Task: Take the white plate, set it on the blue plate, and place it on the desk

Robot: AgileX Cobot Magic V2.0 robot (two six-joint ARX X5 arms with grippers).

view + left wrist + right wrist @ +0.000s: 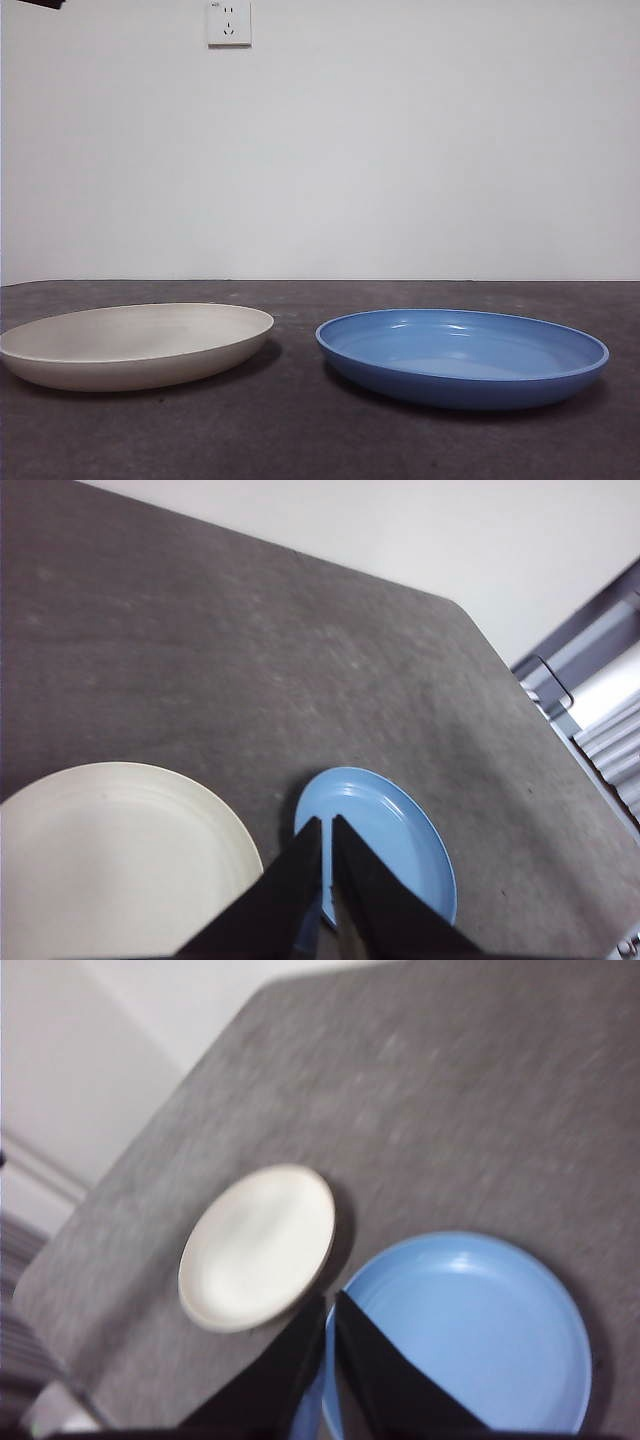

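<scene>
The white plate lies flat on the desk at the left. The blue plate lies flat beside it at the right, a small gap between them. Both plates also show in the left wrist view, white and blue, and in the right wrist view, white and blue. My left gripper is shut and empty, high above the desk at the left. My right gripper is shut and empty, high above the blue plate's edge. Neither touches a plate.
A white wall with a socket stands behind the desk. A black arm tip shows at the top left corner. The desk's far edge and corner show in the left wrist view, with metal framing beyond.
</scene>
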